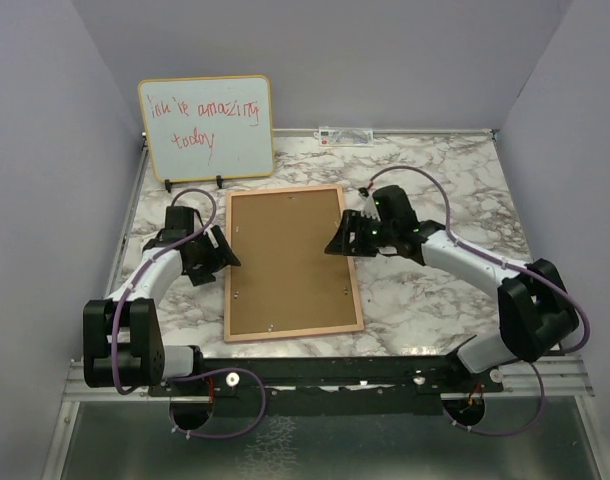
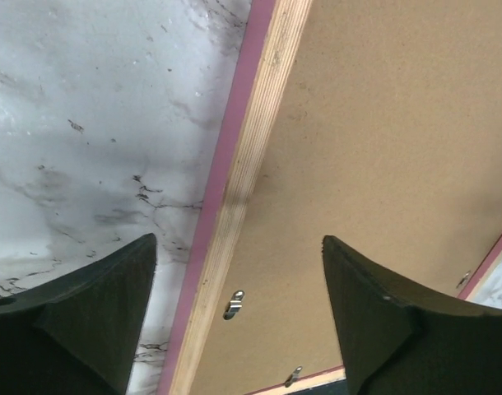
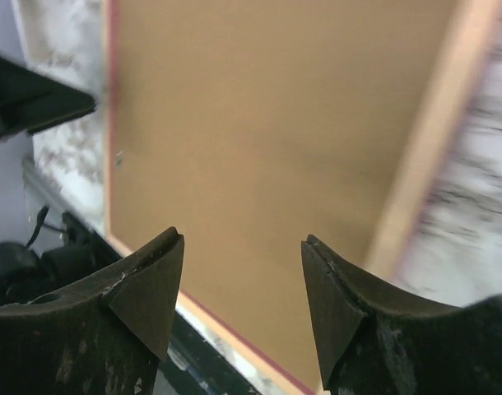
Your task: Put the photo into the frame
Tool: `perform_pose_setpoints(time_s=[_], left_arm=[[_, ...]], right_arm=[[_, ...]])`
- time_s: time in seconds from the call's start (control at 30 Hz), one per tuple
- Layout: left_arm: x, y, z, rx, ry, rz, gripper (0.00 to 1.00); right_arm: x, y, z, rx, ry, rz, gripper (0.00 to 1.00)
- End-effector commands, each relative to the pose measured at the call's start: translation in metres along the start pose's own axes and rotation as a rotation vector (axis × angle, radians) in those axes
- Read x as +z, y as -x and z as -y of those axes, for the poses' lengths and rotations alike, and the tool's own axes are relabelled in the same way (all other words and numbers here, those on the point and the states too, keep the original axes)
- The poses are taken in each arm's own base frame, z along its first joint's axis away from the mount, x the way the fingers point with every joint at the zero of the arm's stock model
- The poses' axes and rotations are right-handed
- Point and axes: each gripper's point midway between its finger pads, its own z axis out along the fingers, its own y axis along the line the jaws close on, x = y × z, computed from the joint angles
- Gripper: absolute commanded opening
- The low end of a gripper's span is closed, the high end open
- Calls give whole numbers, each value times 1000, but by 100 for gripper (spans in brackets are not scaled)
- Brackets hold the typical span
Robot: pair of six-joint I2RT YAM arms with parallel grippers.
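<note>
Seen face down on the marble surface (image 1: 440, 195): the frame (image 1: 290, 262), brown backing board (image 2: 383, 148) up (small metal clips (image 2: 233, 304) near its edge). At its left border, wide open and holding nothing, the left hand (image 1: 219, 256); at its right border, parted and likewise empty, the right hand (image 1: 337, 240).

The frame (image 1: 290, 262) lies flat in the middle of the table (image 1: 435, 290) and takes the room between my hands. My left gripper (image 1: 228, 257), jaws wide, hangs over its left border, and my right gripper (image 1: 335, 240), jaws also apart, hangs over its right side about midway along. At the far left the whiteboard (image 1: 206, 127) stands upright just behind the frame, so the way there is narrow, but bare marble is open from the frame's right side up to the right wall (image 1: 575, 130).
</note>
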Motion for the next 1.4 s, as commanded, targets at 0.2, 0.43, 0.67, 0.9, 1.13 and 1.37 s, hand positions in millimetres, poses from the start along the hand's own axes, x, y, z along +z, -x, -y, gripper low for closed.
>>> perform_pose_setpoints(time_s=[0.2, 0.43, 0.67, 0.9, 1.13, 1.37], left_arm=[[7, -8, -11, -106, 52, 15, 42], [12, -10, -21, -134, 100, 33, 18], [15, -12, -24, -145, 108, 31, 13], [15, -12, -24, -142, 105, 32, 12], [15, -12, -24, -141, 101, 35, 12], [15, -10, -24, -141, 103, 42, 11]], right_arm=[[47, -85, -107, -355, 120, -239, 52], [69, -159, -144, -472, 149, -400, 43], [91, -199, -147, -545, 82, -461, 39], [110, -199, -146, -568, 12, -430, 31], [110, -209, -130, -558, -45, -456, 31], [90, -215, -112, -549, -92, -500, 31]])
